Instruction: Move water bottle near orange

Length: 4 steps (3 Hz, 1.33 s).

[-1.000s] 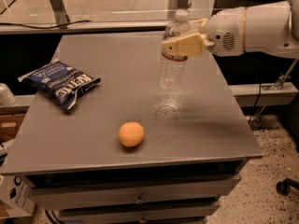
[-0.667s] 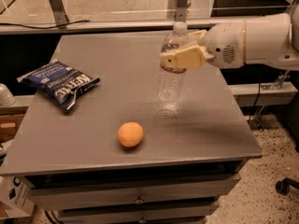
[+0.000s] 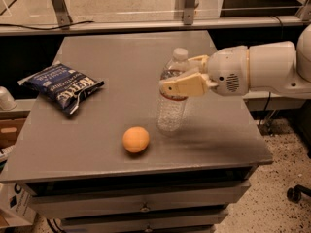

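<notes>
The water bottle (image 3: 172,106) is clear with a white cap and a thin red label band. It stands upright near the front of the grey table (image 3: 121,67). My gripper (image 3: 179,81) comes in from the right and is shut on the bottle's upper body. The orange (image 3: 135,140) lies on the table just to the bottle's front left, a small gap apart from it.
A blue chip bag (image 3: 62,87) lies at the table's left side. Drawers run below the table's front edge (image 3: 141,169). A metal rail and posts (image 3: 146,25) stand behind the table. A white cup-like object (image 3: 6,99) sits off the left edge.
My gripper has carried the water bottle forward and lower, toward the front of the table, so it is now close beside the orange. The orange and chip bag have not moved.
</notes>
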### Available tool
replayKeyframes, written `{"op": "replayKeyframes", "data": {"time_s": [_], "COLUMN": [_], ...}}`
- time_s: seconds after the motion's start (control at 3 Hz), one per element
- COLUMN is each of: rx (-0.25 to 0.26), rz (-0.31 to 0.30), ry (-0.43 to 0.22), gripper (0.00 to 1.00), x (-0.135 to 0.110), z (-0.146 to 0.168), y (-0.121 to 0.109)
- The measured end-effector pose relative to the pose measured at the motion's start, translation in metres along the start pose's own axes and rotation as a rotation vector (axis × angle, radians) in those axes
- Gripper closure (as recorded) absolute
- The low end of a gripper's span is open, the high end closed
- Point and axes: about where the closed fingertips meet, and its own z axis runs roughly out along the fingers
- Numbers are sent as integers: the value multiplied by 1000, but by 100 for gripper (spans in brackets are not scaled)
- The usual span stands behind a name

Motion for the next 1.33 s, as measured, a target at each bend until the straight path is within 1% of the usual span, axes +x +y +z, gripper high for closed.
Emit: {"op": "replayKeyframes", "data": {"time_s": [0.33, 0.67, 1.0, 1.33], "rx": [-27, -49, -64, -64], "rz": [8, 9, -4, -4], "ry": [-4, -2, 14, 14], "gripper": [100, 100, 100, 83], "x": [6, 12, 19, 16], "z": [6, 11, 16, 15], "y": [20, 34, 38, 38]}}
